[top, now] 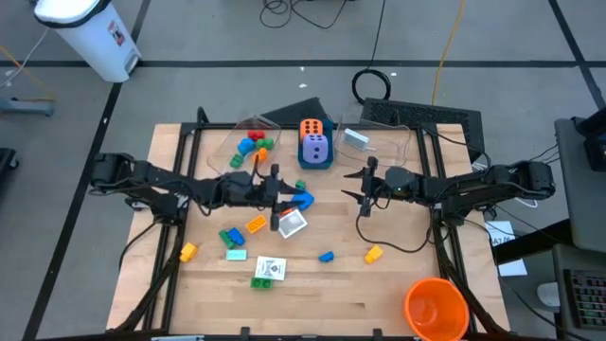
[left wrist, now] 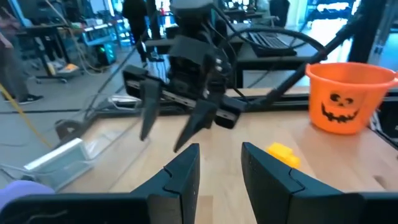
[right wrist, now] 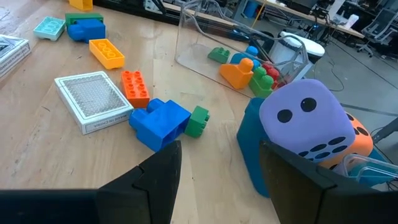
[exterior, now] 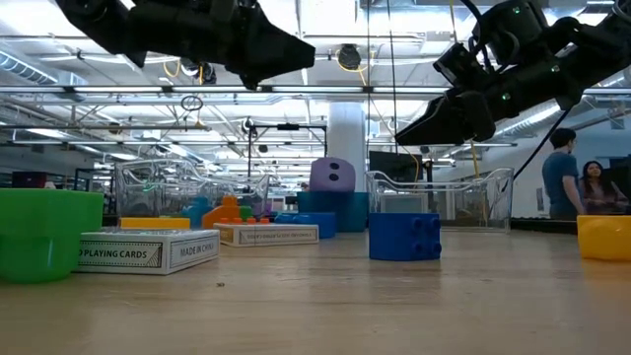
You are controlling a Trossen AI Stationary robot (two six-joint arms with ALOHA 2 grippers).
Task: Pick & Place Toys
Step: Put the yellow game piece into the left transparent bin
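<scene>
A: High view: the left gripper (top: 276, 197) hangs over mid-table, covering part of the pile beneath it; a blue brick (top: 302, 200) and a white card box (top: 291, 223) show at its tip. Whether it touches either cannot be told from above.

B: Left wrist view shows its fingers (left wrist: 184, 171) parted by a narrow gap, nothing between them. Beyond them the right gripper (left wrist: 175, 124) stands with jaws spread, holding nothing.

A: Right wrist view: its own fingers (right wrist: 163, 168) are apart and empty above the blue brick, a green brick (right wrist: 198, 121) and an orange brick (right wrist: 135, 88). The purple die (right wrist: 306, 119) sits in a blue box (right wrist: 252, 149), hiding most of the orange die (right wrist: 359, 138).

B: Low view cuts both arms off at the top. A clear tub (exterior: 441, 197) blurs what lies behind.

A: Open board lies at the near edge, between a yellow brick (top: 373, 253) and the orange cup (top: 436, 307) at the corner. A small blue brick (top: 327, 256) lies alone.
</scene>
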